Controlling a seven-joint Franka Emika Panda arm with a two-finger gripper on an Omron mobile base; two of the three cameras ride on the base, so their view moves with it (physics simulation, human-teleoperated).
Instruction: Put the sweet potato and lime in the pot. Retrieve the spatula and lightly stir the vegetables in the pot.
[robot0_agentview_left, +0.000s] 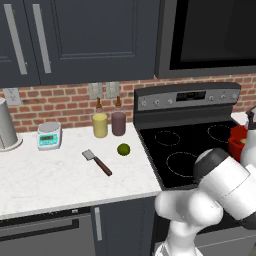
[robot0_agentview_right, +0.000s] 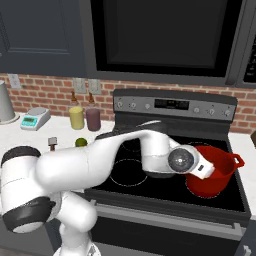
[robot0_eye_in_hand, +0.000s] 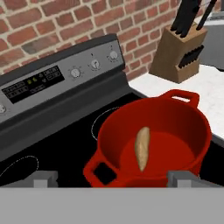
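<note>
Jaws wide and empty over the red pot (robot0_eye_in_hand: 175, 127) at frame right; sweet potato (robot0_eye_in_hand: 142, 148) lies inside it. Lime (robot0_agentview_left: 123, 149) sits on the tabletop (robot0_agentview_left: 55, 175), far left of the jaws, beside the spatula (robot0_agentview_left: 97, 162).

On the white counter (robot0_agentview_left: 60, 182) the lime (robot0_agentview_left: 123, 149) lies just beside the spatula (robot0_agentview_left: 97, 162), left of the stove (robot0_agentview_left: 192, 145).

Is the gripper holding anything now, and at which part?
Nothing is held. The gripper is open above the pot; the sweet potato lies loose inside.
</note>
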